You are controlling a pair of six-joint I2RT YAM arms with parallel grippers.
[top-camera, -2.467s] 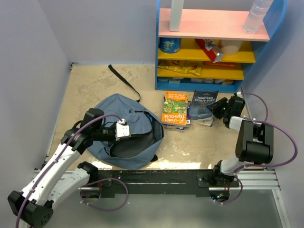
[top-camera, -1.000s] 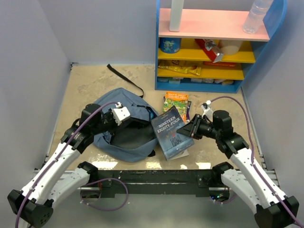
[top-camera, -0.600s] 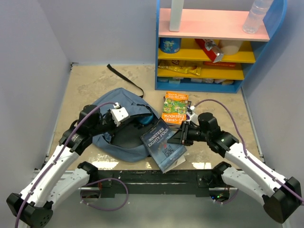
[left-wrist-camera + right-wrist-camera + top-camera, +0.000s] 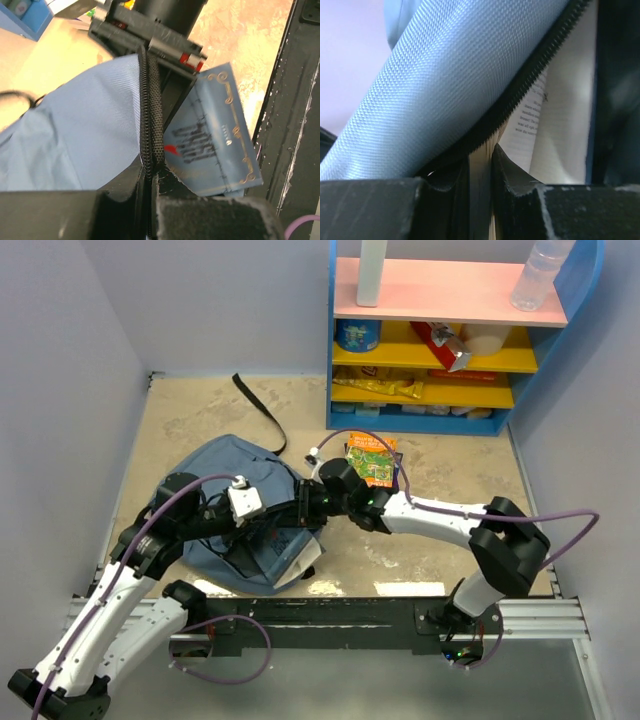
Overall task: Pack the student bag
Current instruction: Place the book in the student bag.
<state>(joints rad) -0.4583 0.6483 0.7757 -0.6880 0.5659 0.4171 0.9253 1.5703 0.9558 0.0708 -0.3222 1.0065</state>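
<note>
Bag [image 4: 225,465] rim pinched in left hand [image 4: 150,175]; right hand [image 4: 480,167] clamps blue book [image 4: 215,135] inside its mouth

The left jaws pinch the bag [image 4: 215,472] by its rim; the right jaws hold a book [image 4: 285,552] partly inside it.

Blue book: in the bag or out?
Partly in: the blue book goes under the student bag zipper edge, one end sticking out; right gripper grips its pages.

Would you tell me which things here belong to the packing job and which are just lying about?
Job: student bag, held by the left gripper; blue book in the right gripper; colourful book, probably next.
Lying about: shelf unit, water bottle, blue tin.
</note>
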